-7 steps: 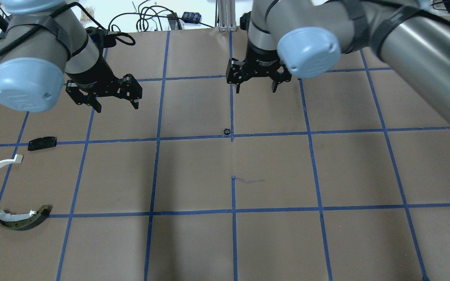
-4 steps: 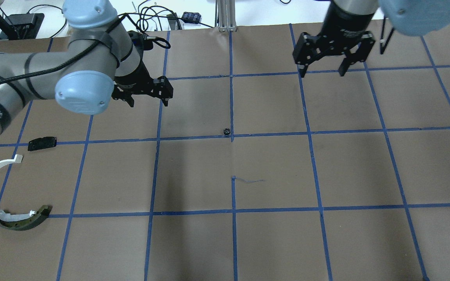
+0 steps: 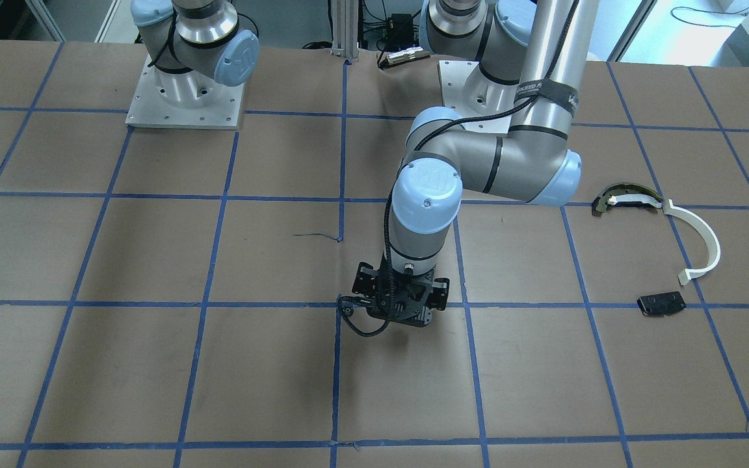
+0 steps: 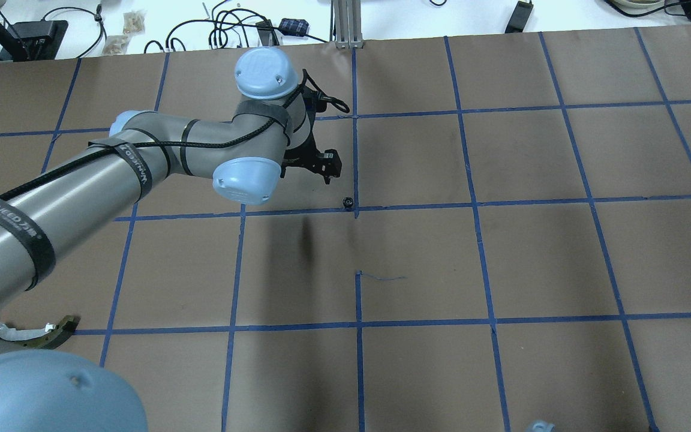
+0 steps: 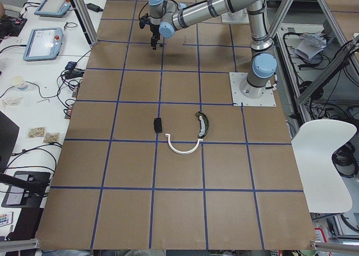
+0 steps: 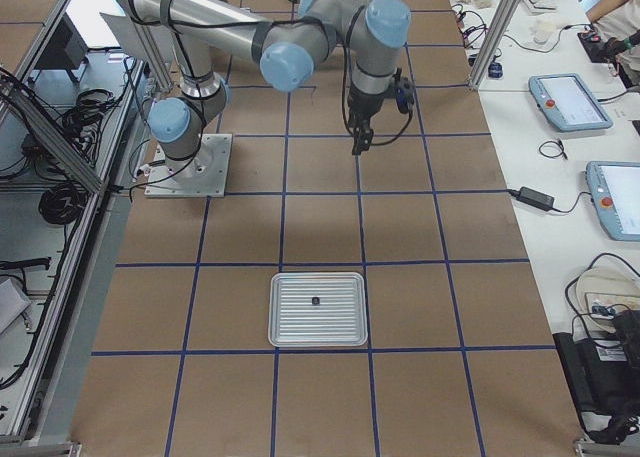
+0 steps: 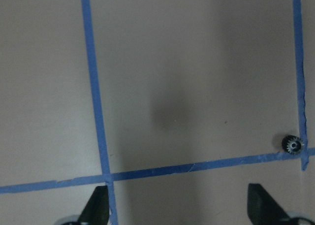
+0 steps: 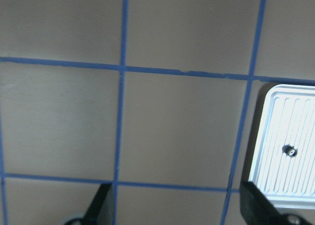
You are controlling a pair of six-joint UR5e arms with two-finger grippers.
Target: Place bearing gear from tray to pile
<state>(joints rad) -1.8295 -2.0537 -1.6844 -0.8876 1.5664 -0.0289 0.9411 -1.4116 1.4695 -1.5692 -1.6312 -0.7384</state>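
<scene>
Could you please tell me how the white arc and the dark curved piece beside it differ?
The white arc is pale and sweeps about a half circle; the dark curved piece is blackish, shorter and shallower. Both lie flat, ends close together.

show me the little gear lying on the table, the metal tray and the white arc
little gear (image 7: 293, 145): left wrist view, centre of its toothed face.
metal tray (image 6: 340, 327): exterior right view, a bare part of its ribbed floor.
white arc (image 3: 712, 242): exterior front-facing view, middle of its curve.
</scene>
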